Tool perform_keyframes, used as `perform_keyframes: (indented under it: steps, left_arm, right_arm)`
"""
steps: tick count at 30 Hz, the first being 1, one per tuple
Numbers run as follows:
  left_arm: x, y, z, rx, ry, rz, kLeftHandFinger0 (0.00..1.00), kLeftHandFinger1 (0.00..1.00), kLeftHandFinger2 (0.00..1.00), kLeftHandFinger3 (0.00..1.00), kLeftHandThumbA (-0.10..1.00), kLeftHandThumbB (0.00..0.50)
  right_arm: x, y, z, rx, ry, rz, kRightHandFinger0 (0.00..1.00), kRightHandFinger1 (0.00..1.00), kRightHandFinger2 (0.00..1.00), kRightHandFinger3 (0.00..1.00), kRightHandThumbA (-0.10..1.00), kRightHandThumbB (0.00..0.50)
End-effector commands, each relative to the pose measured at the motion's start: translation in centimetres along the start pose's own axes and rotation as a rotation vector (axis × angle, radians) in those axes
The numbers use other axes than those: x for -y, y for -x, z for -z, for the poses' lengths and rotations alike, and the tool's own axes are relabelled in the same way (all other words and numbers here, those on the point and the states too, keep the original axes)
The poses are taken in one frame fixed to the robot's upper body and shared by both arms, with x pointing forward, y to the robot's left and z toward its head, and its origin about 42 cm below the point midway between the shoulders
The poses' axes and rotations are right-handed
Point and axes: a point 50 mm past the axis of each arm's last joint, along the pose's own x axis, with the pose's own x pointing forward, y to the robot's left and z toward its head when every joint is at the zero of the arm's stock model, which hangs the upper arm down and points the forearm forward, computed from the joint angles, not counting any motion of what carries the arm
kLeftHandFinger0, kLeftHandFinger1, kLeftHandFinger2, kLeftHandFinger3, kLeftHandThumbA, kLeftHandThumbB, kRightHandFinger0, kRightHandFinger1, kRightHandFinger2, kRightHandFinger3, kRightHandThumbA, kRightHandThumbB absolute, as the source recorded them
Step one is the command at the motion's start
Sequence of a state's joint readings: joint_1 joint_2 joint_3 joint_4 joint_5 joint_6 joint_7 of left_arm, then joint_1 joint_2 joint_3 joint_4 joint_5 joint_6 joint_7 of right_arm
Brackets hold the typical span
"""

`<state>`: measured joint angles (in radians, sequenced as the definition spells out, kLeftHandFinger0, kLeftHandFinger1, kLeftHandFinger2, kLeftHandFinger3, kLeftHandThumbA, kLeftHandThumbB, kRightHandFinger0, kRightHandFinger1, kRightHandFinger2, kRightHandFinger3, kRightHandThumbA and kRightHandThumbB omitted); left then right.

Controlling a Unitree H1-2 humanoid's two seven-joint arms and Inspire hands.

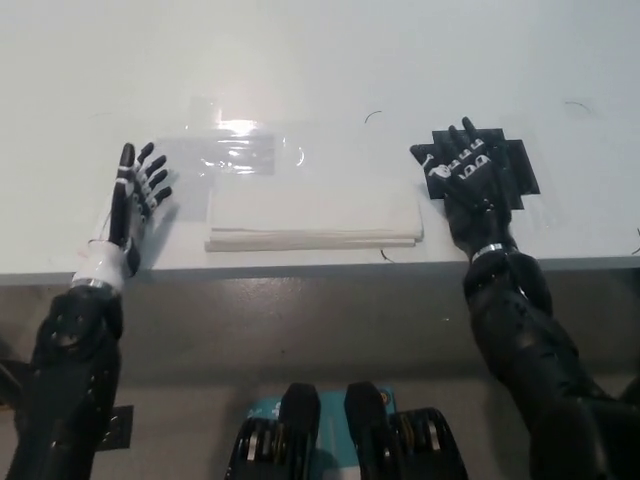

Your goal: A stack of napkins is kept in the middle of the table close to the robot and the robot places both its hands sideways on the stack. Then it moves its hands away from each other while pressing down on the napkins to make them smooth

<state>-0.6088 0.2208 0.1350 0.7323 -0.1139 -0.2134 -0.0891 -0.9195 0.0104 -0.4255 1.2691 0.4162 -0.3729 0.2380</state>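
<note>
A flat white stack of paper napkins looks soft and matt at frame centre. Above it, clear plastic film glares glossy on the smooth white table. At right, a black square patch is dull.

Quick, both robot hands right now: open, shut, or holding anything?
Left robot hand: open, fingers spread, on the table left of the napkin stack.
Right robot hand: open, lying flat over the black patch, holding nothing.
</note>
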Motion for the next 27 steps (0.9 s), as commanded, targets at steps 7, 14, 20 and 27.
perform_keyframes:
  steps: [7,14,20,27]
  left_arm:
    - [2.9,6.7,-7.6,0.290,-0.123,0.172,1.00,1.00,1.00,1.00,1.00,0.242]
    - [4.9,15.3,-11.9,0.507,-0.128,0.255,1.00,1.00,1.00,1.00,1.00,0.363]
    - [4.7,21.5,-13.0,0.613,-0.112,0.281,1.00,1.00,1.00,1.00,1.00,0.346]
    - [4.3,26.6,-10.6,0.568,-0.133,0.272,1.00,1.00,1.00,1.00,1.00,0.333]
  right_arm:
    - [-5.3,7.0,-9.3,0.461,0.365,-0.334,1.00,1.00,1.00,1.00,1.00,0.240]
    - [-8.2,17.0,-13.2,0.691,0.475,-0.478,1.00,1.00,1.00,1.00,1.00,0.316]
    - [-7.4,23.0,-13.4,0.774,0.532,-0.534,1.00,1.00,1.00,1.00,1.00,0.278]
    - [-4.4,26.5,-10.8,0.706,0.598,-0.468,1.00,1.00,1.00,1.00,1.00,0.294]
